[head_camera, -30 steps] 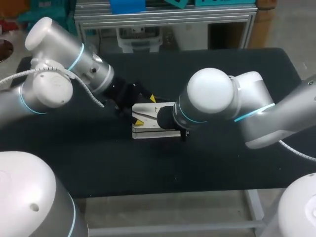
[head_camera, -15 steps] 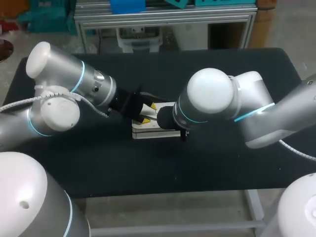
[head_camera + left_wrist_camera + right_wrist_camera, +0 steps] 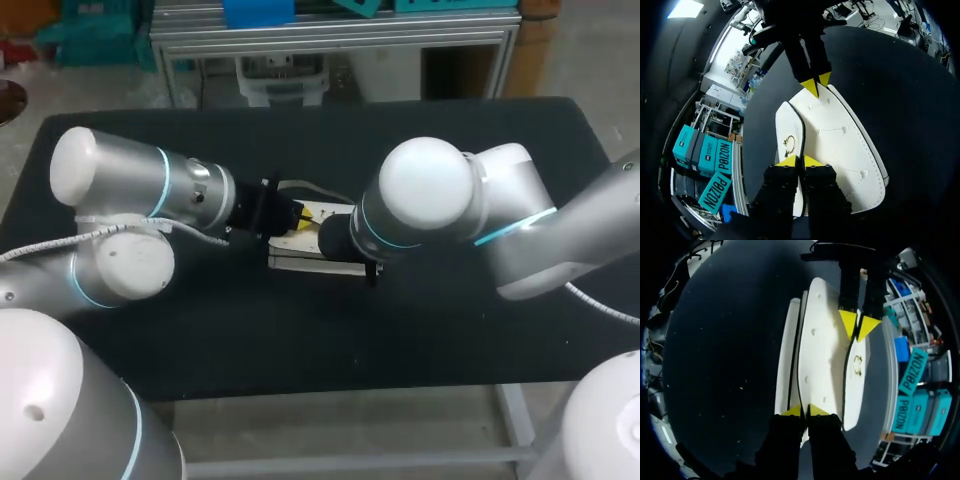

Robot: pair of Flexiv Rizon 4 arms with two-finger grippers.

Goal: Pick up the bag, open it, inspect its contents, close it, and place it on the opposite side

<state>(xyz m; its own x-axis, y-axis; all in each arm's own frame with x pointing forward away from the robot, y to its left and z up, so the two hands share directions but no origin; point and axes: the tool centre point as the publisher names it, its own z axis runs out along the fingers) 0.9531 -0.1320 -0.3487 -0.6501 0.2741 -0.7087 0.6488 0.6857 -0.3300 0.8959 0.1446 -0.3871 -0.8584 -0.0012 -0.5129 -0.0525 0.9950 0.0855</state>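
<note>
Left wrist view: left fingers [image 3: 787,161], right fingers [image 3: 810,87] clamped on bag [image 3: 840,135], table [image 3: 900,100] beneath

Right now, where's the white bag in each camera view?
Head view: bag in the middle of the table, between both arms.
Left wrist view: bag ahead of the left gripper, which grips its near edge.
Right wrist view: bag ahead of the right gripper, gripped likewise.
Shared landmark: left gripper's yellow tips, visible in all three.

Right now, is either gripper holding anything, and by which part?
Both hold the white bag. The left gripper pinches the edge of the flap beside the gold clasp. The right gripper pinches the edge at the bag's opposite end.
</note>
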